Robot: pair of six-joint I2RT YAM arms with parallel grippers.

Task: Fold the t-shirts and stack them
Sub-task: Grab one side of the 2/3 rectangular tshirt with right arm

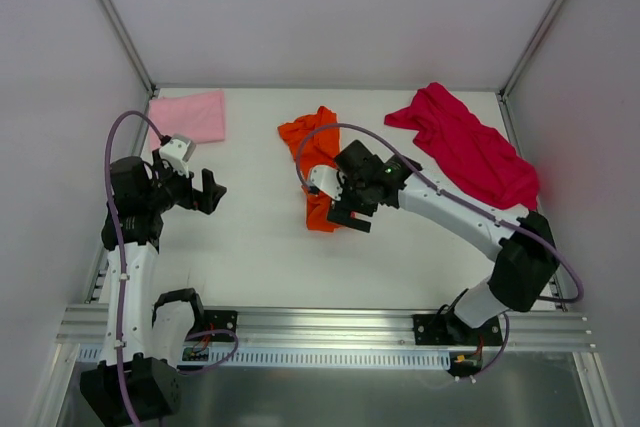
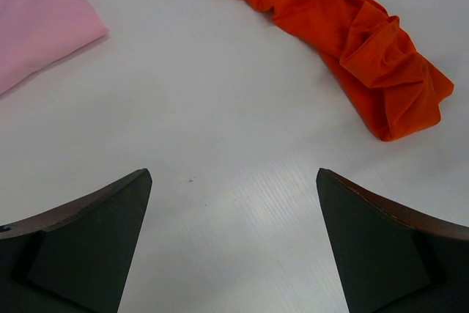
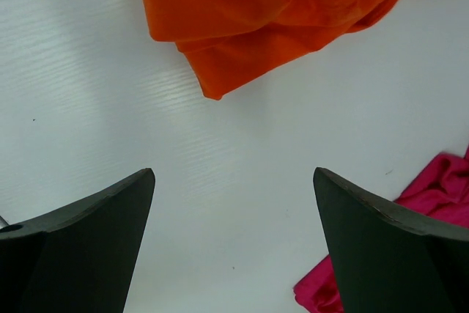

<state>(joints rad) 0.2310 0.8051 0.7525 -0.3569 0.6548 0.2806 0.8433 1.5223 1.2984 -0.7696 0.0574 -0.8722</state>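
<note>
Fingers (image 2: 88,240) of left gripper (image 2: 233,181) and right gripper (image 3: 233,177) gape wide, holding nothing, with the crumpled bright orange cloth t-shirt (image 3: 271,5) untouched just beyond their tips.

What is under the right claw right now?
Under the open right claw only bare table shows; the orange shirt lies just ahead. In the top view the arm covers part of that shirt, so that part cannot be seen.

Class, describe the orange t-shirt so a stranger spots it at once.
On the white table, look midway between the flat pink t-shirt, far left, and the magenta t-shirt, far right. The orange t-shirt lies there, bunched into a long crumpled strip, the only orange cloth.
</note>
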